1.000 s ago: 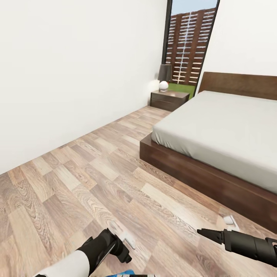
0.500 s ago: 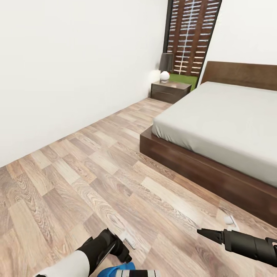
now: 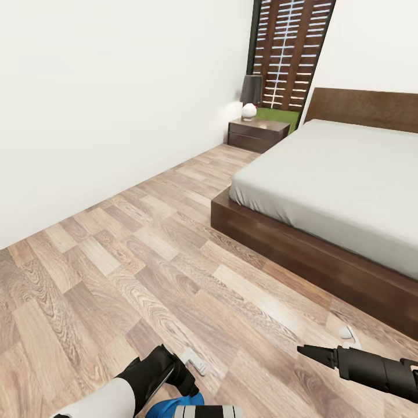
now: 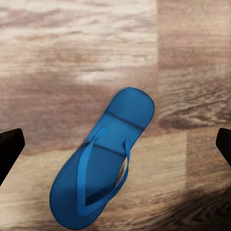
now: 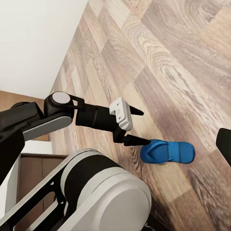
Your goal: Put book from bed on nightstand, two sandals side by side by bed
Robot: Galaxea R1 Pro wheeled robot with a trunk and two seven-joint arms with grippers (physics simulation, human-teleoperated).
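Observation:
One blue sandal lies flat on the wood floor, strap up. It also peeks in at the bottom edge of the head view as the sandal. My left gripper hangs open right above it, a fingertip on each side and clear of it. From the right wrist, the left gripper hovers just over the sandal. My right gripper is open and empty, low over the floor near the bed's foot. The nightstand stands by the far wall. The book and the other sandal are out of view.
A lamp with a dark shade sits on the nightstand in front of a tall window. A white wall runs along the left, with a wide strip of wood floor between it and the bed frame.
The whole head view has shifted, so the camera moved: the window and bed sit higher in the picture and more of the blue sandal shows at the bottom edge. Both arms keep their places.

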